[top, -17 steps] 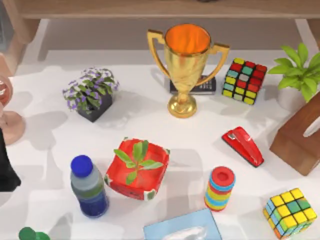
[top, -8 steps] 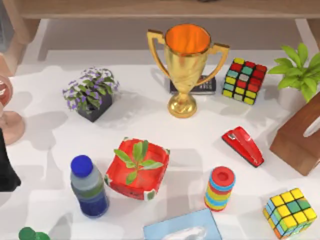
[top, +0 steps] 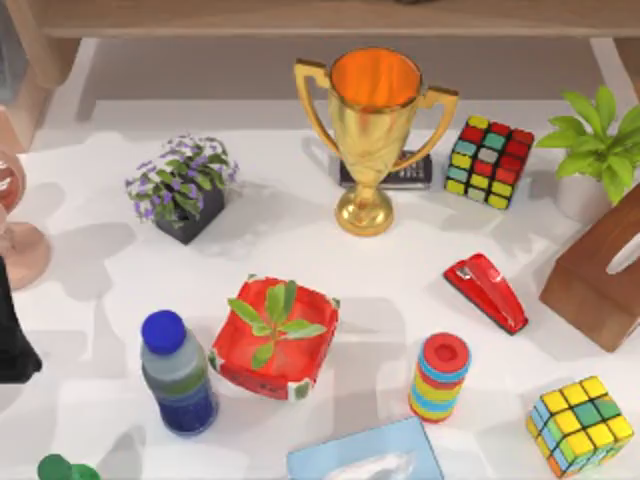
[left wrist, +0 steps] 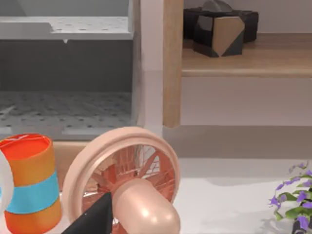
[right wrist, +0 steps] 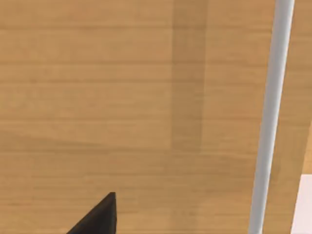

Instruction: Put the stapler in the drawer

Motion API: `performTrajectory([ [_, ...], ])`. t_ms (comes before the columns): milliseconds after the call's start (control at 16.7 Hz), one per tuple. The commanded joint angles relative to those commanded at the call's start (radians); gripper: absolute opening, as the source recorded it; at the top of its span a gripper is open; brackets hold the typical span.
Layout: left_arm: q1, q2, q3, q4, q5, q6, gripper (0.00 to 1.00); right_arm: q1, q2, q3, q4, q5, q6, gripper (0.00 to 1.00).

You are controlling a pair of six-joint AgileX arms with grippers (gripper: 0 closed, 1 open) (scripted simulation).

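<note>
The stapler (top: 487,291), glossy red with a silver part at its far-left end, lies flat on the white table right of centre, between the ring stack and the wooden tissue box. No gripper is near it. My left arm (top: 12,335) is a dark shape at the table's left edge; its wrist view has one black finger (left wrist: 95,220) in front of a pink fan (left wrist: 127,183). In the right wrist view, one black finger (right wrist: 97,218) hangs before a wooden panel (right wrist: 122,97) with a pale bar (right wrist: 270,122). I cannot tell whether that panel is the drawer.
Around the stapler stand a striped ring stack (top: 439,377), a wooden tissue box (top: 600,285), two Rubik's cubes (top: 488,161) (top: 580,424) and a gold trophy (top: 375,130). Further left are a red planter (top: 275,338), a blue-capped bottle (top: 178,373) and a purple flower pot (top: 183,187).
</note>
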Motion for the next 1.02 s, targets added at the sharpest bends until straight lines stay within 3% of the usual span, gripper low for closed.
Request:
performTrajectory([
  [420,0.0,0.0,0.0,0.0,0.0,0.0,1.0,-0.021,-0.006,-0.031,0.022,-0.026,0.001,1.0],
  [660,0.0,0.0,0.0,0.0,0.0,0.0,1.0,-0.033,-0.095,0.013,0.05,0.033,0.015,1.0],
  [840,0.0,0.0,0.0,0.0,0.0,0.0,1.0,0.04,-0.201,0.108,-0.002,0.114,0.055,1.0],
  [1020,0.0,0.0,0.0,0.0,0.0,0.0,1.0,0.204,-0.273,0.238,-0.148,0.201,0.129,1.0],
])
